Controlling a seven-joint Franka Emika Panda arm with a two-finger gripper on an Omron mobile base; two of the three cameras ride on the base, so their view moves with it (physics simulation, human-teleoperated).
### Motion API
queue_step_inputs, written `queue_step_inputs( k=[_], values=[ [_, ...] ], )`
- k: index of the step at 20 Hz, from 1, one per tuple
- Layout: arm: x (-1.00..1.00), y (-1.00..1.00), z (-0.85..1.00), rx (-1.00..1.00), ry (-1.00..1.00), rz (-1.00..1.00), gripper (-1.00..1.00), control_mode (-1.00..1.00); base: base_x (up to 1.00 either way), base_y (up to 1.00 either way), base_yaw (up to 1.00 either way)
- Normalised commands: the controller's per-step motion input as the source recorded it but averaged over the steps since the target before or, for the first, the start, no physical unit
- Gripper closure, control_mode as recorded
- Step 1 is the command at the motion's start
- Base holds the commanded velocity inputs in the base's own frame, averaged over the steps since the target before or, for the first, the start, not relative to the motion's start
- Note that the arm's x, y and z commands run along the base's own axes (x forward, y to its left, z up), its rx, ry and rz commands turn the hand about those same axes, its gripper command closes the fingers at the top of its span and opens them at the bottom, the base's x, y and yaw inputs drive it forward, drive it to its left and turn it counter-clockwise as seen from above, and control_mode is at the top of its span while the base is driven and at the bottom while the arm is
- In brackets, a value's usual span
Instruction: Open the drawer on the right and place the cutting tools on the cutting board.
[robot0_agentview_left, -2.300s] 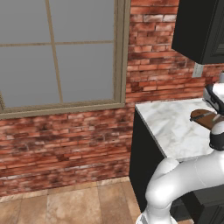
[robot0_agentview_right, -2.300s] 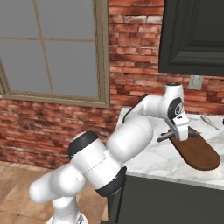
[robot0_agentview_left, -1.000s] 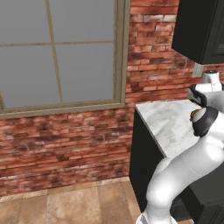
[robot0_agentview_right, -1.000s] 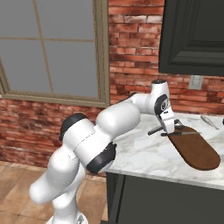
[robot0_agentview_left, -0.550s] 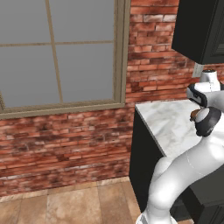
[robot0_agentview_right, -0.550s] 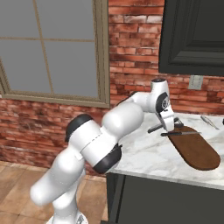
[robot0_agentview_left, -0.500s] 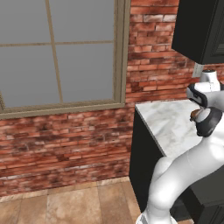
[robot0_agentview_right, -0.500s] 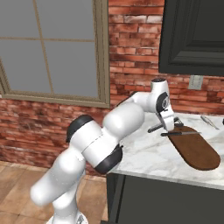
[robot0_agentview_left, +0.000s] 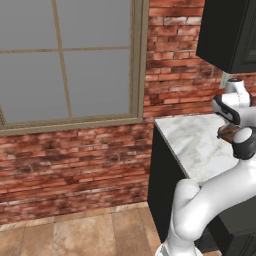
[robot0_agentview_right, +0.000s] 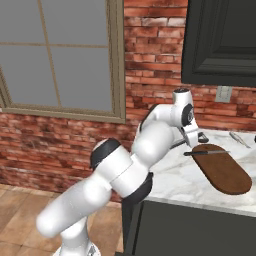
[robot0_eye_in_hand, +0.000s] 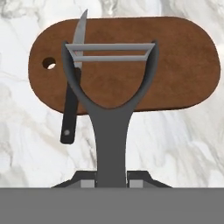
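Gripper (robot0_eye_in_hand: 111, 178) clamped tight on dark handle of one Y-shaped peeler (robot0_eye_in_hand: 111, 87), held above cutting board (robot0_eye_in_hand: 183, 65). One cutting board, reddish-brown, flat on marble counter (robot0_eye_in_hand: 26, 131). One knife (robot0_eye_in_hand: 72, 92) on board's holed end, blade on wood, dark handle overhanging onto counter. One more silver utensil (robot0_agentview_right: 240, 139) on counter, apart from board.
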Motion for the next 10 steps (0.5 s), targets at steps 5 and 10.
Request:
queue_step_inputs(
  k=[5,10],
  values=[
    [0.30,0.00,-0.11,0.02,0.03,0.00,1.00,-1.00,0.00,0.00,0.00],
    [0.25,0.00,-0.14,0.01,0.03,0.00,1.00,-1.00,0.00,0.00,0.00]
  ],
)
